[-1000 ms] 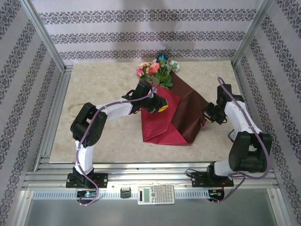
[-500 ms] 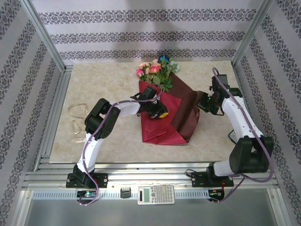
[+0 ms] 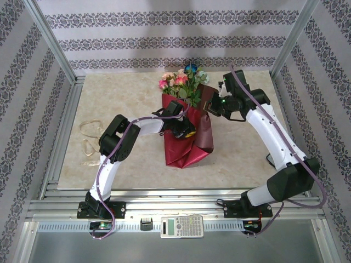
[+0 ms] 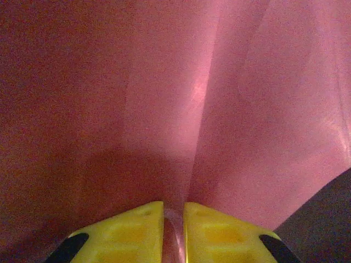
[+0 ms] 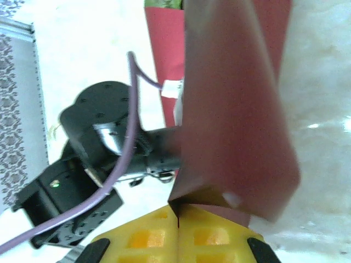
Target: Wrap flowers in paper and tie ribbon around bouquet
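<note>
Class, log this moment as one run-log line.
left gripper: jaws part open against paper | right gripper: jaws shut on paper edge, flap raised beside flowers | ribbon: lying apart

We see a pale marbled table (image 3: 126, 93). Near its middle lies folded red paper (image 3: 184, 150) with flowers (image 3: 184, 82) at the far end, and a beige ribbon (image 3: 90, 137) lies looped near the left edge.

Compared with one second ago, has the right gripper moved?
Yes. The right gripper, shut on the paper, moved left and toward the far wall, ending beside the flowers, which stayed put.
</note>
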You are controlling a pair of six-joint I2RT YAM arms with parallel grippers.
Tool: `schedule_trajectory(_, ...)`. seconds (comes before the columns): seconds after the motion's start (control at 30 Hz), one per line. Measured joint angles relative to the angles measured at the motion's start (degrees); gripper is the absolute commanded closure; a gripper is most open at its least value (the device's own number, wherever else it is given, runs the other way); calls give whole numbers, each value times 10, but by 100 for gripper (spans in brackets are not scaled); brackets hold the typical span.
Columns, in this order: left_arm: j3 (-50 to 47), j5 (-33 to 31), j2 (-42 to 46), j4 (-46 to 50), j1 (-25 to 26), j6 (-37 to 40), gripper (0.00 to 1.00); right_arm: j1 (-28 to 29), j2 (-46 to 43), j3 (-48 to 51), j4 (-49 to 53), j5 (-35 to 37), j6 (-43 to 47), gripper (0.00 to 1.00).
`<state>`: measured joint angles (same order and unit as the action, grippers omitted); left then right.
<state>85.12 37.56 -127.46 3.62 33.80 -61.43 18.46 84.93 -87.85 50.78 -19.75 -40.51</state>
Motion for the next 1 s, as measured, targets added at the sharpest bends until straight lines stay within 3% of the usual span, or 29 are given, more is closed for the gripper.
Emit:
schedule_trajectory(0.1, -15, -8, 7, -20, 1, -1, 81, 19, 27, -29, 0, -7, -12, 100)
schedule_trajectory(0.2, -44, -33, 33, -32, 3, -5, 73, 24, 40, -38, 1, -8, -16, 100)
schedule_trajectory(0.33, -98, -73, 112, -31, 3, -9, 71, 16, 38, -34, 6, -7, -16, 100)
schedule_trajectory(0.57, -203, -65, 257, -60, 2, -33, 84, -16, 16, 6, 11, -7, -16, 100)
schedule_trajectory(0.77, -300, -5, 243, -97, 13, -78, 88, -22, 11, 7, 13, -7, -16, 100)
schedule_trajectory(1.0, -340, 22, 227, -141, 53, -116, 90, -18, 11, 7, 13, -9, -16, 100)
